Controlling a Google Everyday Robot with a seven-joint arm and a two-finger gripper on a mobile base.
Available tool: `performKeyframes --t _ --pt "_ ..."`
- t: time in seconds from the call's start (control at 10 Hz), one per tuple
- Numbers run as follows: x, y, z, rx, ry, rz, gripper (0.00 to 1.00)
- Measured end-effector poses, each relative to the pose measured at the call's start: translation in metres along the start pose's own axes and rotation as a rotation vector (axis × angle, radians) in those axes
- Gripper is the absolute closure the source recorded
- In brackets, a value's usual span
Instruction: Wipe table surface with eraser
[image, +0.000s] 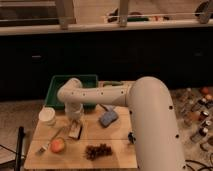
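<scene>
Your tool (75, 120) sits right over the eraser (75, 132) on the bench (117, 150); whether it grips, you cannot tell. Next, likely press and sweep.

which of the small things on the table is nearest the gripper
The tan eraser, directly below the gripper. The blue-grey pad and the orange fruit both lie clearly farther off to either side.

Pincer (75, 123) over tan eraser (76, 132) on pale grained table (116, 146); dark green tray (55, 84).
</scene>
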Motion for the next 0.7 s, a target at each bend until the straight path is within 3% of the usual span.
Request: performKeyframes --t 0.3,0.7 --pt "-0.026 0.028 0.015 -0.015 -0.04 -0.024 1.0" --pt "-0.011 0.071 0.015 -0.02 -0.05 0.042 1.0"
